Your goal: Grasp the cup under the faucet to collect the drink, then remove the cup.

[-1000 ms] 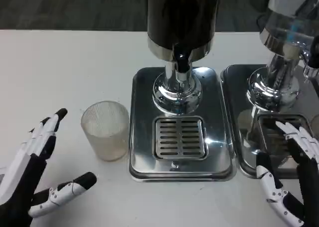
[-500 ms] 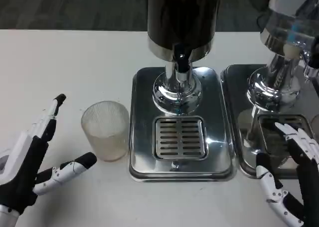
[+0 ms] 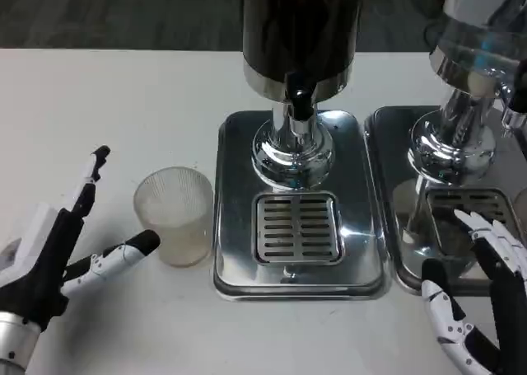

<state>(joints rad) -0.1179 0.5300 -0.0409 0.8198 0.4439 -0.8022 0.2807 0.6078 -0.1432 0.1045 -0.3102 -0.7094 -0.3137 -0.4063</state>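
The left hand (image 3: 51,255), fingers spread wide and holding nothing, flanks the ribbed cup (image 3: 174,216), which stands on the white table (image 3: 123,103) just right of its fingertips and beside the drip tray (image 3: 235,272) edge, short of the faucet (image 3: 300,100). The right hand (image 3: 486,297) hovers with fingers apart over the neighbouring tray (image 3: 395,260).

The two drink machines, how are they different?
The middle dispenser has a dark tank, while the right dispenser has a clear one. The middle dispenser's drip tray shows whole, but the right dispenser's tray is cut off by the picture's edge and partly covered by the right hand. The cup stands beside the middle dispenser's tray, close to the left hand. Both have shiny chrome bases and slotted grates.
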